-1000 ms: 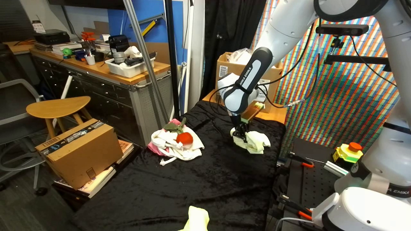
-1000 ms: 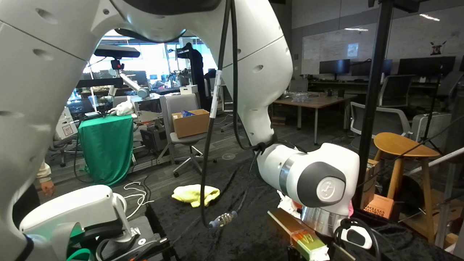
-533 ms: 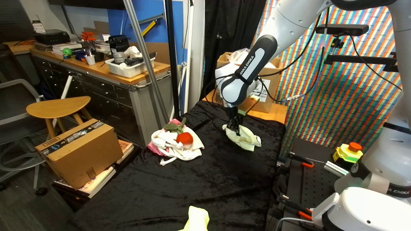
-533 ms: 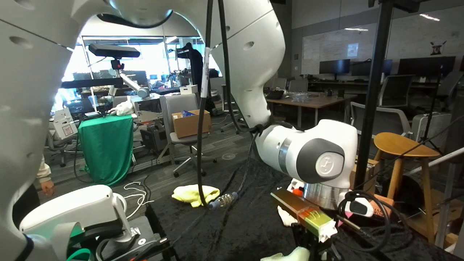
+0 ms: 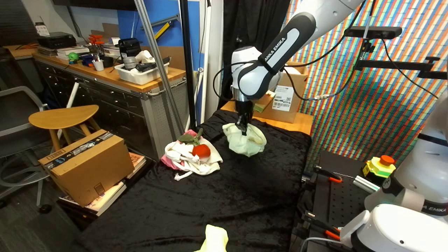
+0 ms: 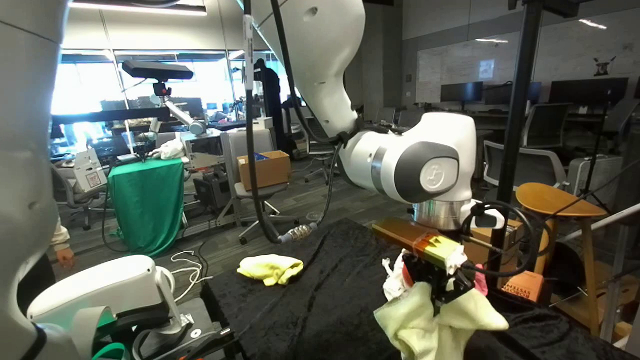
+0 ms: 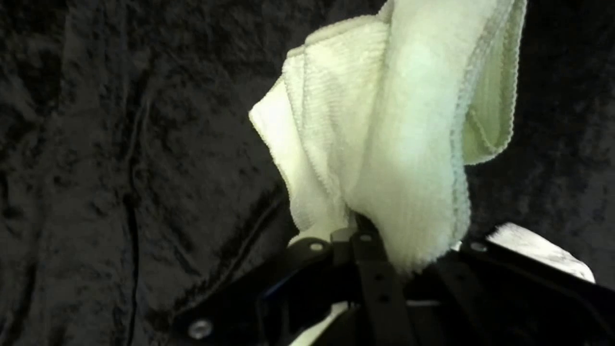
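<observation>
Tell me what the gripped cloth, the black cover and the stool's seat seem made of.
Pale cloth: soft, matte textile, perhaps microfibre, judging by its ribbed nap and stitched edges.
Black cover: probably velvet or similar pile, from its patchy sheen and creases.
Stool's seat: likely wood, smooth, by its warm tan colour; veneer possible.

cardboard box (image 5: 92,171) atop books (image 5: 106,197), near wooden stool (image 5: 64,115); white bin (image 5: 143,77) on cluttered workbench (image 5: 113,80).

Bright windows (image 6: 77,90) glare beyond a grey floor (image 6: 295,202); a whiteboard (image 6: 445,62) lines the wall (image 6: 445,22); a wooden stool (image 5: 63,116) stands near dark drawers (image 5: 115,110); a black curtain (image 5: 253,24) hangs beside a multicoloured backdrop (image 5: 350,122).
</observation>
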Robot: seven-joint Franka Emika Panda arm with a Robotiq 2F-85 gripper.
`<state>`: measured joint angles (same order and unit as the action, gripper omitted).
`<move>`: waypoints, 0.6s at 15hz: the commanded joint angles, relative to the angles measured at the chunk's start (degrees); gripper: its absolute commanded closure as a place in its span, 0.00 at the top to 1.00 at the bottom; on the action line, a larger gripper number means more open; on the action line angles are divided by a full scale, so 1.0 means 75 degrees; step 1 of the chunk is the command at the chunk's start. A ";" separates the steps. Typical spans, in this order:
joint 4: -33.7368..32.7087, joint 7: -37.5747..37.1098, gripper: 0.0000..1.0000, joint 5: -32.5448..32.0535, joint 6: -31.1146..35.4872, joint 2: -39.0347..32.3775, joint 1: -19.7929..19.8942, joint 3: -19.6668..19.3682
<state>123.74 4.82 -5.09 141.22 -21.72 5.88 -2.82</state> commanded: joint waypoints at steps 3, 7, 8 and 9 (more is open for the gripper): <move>-0.0063 0.0258 0.03 0.0122 0.0224 0.0615 -0.0269 0.0361; -0.0454 0.0126 0.03 0.0082 0.0215 0.0728 -0.0595 0.0545; -0.0563 0.0100 0.03 0.0089 0.0214 0.0735 -0.0672 0.0583; -0.0682 0.0037 0.03 0.0059 0.0245 0.0721 -0.0756 0.0606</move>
<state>120.38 5.36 -5.08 142.38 -17.41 1.57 1.25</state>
